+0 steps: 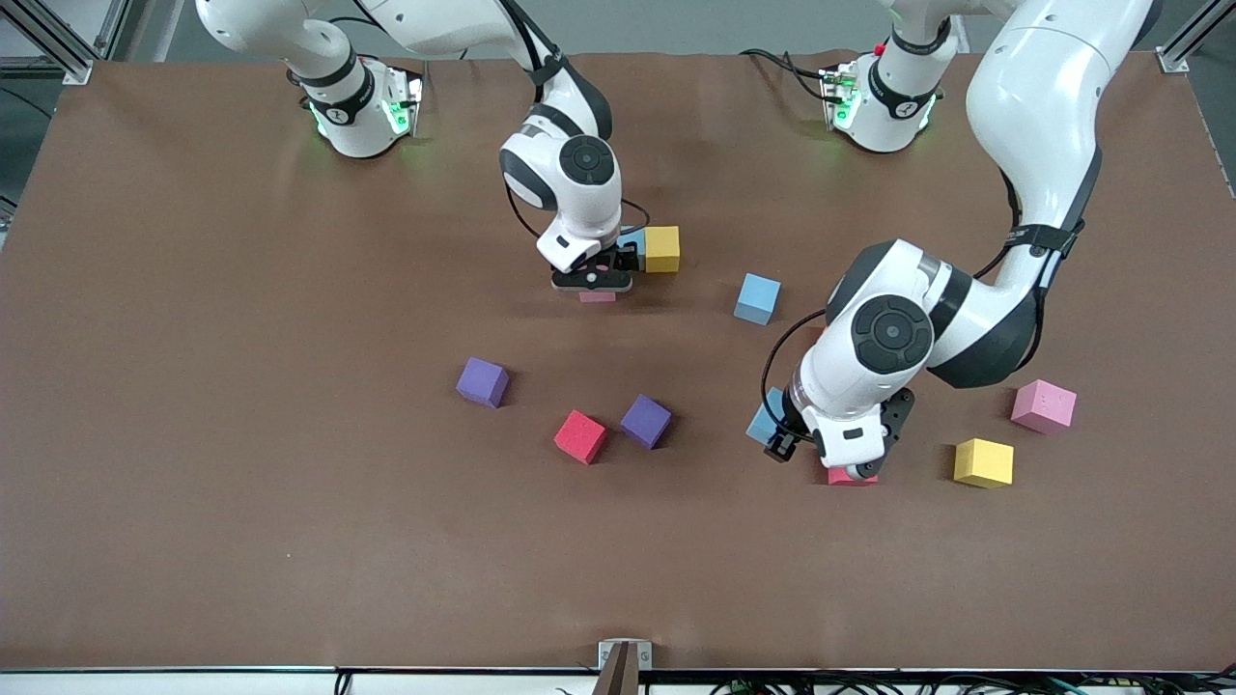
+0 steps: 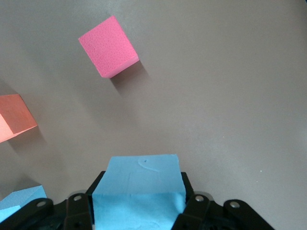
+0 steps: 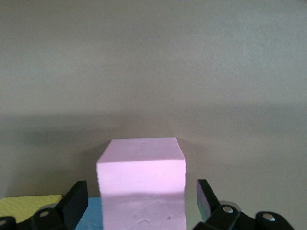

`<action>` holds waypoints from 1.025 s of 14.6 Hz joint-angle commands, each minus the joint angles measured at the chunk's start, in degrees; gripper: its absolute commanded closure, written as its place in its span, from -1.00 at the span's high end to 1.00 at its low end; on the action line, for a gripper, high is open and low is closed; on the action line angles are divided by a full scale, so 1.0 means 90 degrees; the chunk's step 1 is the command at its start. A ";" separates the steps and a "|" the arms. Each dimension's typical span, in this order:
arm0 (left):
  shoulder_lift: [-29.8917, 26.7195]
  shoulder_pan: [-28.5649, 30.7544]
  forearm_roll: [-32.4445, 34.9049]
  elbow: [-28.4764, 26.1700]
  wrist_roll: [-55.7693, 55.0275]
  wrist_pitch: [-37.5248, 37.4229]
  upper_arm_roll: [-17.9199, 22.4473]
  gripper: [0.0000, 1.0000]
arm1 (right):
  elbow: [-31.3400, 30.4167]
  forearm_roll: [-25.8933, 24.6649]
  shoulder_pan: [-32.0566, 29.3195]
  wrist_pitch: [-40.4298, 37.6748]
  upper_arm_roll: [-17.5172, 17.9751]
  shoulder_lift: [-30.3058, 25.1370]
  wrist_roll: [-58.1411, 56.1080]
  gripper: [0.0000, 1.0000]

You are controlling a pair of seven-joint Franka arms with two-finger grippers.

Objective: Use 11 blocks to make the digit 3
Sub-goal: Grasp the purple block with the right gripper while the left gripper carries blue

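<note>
My right gripper [image 1: 594, 282] [image 3: 142, 201] is open and low over the table's middle. A pale pink block [image 1: 597, 296] [image 3: 142, 184] stands between its fingers with a gap on each side. That block adjoins a light blue block [image 1: 632, 240] [image 3: 91, 213], and a yellow block [image 1: 662, 248] [image 3: 29, 207] sits beside the blue one. My left gripper [image 1: 777, 431] [image 2: 138, 206] is shut on another light blue block [image 1: 764, 422] [image 2: 137, 189], held above the table. A red block [image 1: 852, 475] [image 2: 108, 46] peeks out from under that hand.
Loose blocks lie around: two purple [image 1: 482, 381] [image 1: 645, 421], a red [image 1: 580, 436], a light blue [image 1: 757, 297], a yellow [image 1: 984, 462] and a pink [image 1: 1043, 405]. An orange cube [image 2: 14, 117] shows in the left wrist view.
</note>
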 commanded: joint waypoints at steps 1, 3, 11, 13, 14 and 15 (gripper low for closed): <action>-0.0160 0.0008 -0.0197 -0.0154 -0.0352 -0.0093 0.0002 -0.79 | -0.0066 0.0003 -0.0064 -0.0118 -0.0049 -0.0422 0.0060 1.00; -0.0160 -0.0041 -0.0246 -0.0154 -0.0645 -0.0093 0.0002 -0.79 | -0.0057 0.0003 -0.0279 -0.0244 -0.0049 -0.0618 0.0060 1.00; -0.0121 -0.0070 -0.0246 -0.0300 -0.1329 -0.0093 -0.0174 -0.79 | 0.0002 -0.0094 -0.2035 -0.0294 -0.0225 -0.0765 0.0138 1.00; -0.0112 -0.0080 -0.0246 -0.0300 -0.1427 -0.0083 -0.0174 -0.79 | 0.0041 -0.0308 -0.2358 -0.0284 -0.0235 -0.0755 0.0070 1.00; -0.0111 -0.0099 -0.0246 -0.0300 -0.1495 -0.0083 -0.0174 -0.79 | 0.0118 -0.0551 -0.2524 -0.0284 -0.0225 -0.0707 -0.0085 1.00; -0.0111 -0.0099 -0.0246 -0.0300 -0.1535 -0.0083 -0.0174 -0.78 | 0.0177 -0.0631 -0.2622 -0.0294 -0.0225 -0.0648 -0.0289 1.00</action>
